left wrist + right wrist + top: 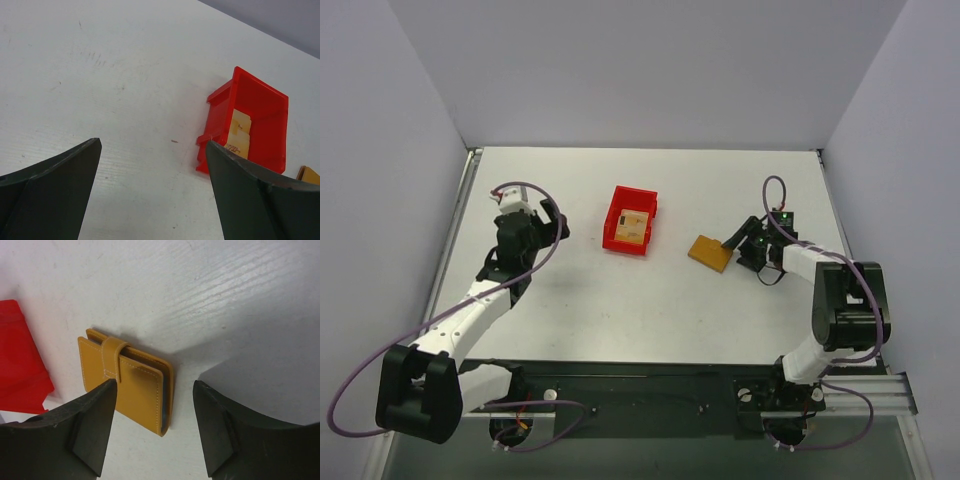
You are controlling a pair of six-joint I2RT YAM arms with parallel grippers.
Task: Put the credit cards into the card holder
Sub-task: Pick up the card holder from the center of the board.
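The card holder (711, 251) is a closed orange-tan wallet with its tab (114, 356) strapped over the front, lying flat right of centre. My right gripper (737, 240) hovers at its right edge, half open and closing. In the right wrist view the card holder (131, 381) lies partly between the spread fingers (90, 425), and I cannot tell if they touch it. A tan credit card (633, 226) lies inside the red bin (617, 236). My left gripper (557, 224) is open and empty, left of the bin. In the left wrist view the credit card (240, 131) shows past the right finger (260, 200).
The red bin (265, 117) stands mid-table between the two arms, open side up. White walls close the table at the back and sides. A corner of the card holder (309, 175) peeks in at the right edge of the left wrist view.
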